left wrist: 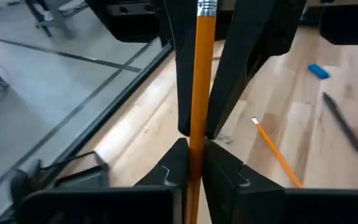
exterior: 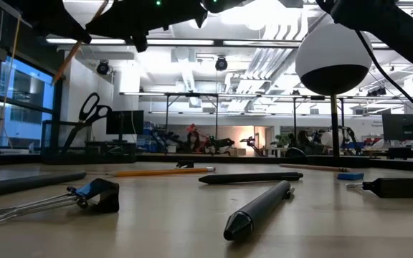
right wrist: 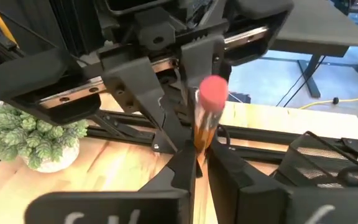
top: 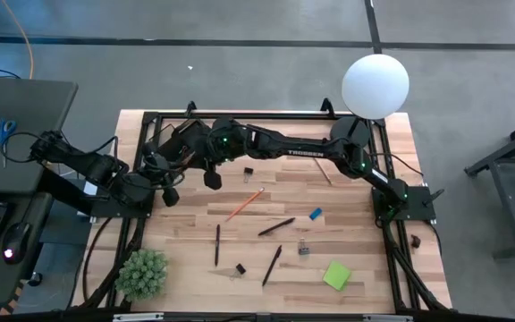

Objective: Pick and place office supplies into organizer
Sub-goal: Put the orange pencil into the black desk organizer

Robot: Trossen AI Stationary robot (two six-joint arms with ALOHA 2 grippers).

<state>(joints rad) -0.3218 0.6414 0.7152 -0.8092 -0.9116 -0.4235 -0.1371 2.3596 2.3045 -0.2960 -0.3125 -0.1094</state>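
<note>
Both my left gripper [left wrist: 191, 158] and right gripper [right wrist: 197, 158] clamp one orange pencil [left wrist: 201, 74] at the far left; uneven release could drop it.

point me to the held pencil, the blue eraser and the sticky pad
held pencil [left wrist: 200, 81], left wrist view, mid shaft.
blue eraser [top: 316, 214], high view, its centre.
sticky pad [top: 336, 275], high view, its top face.
</note>
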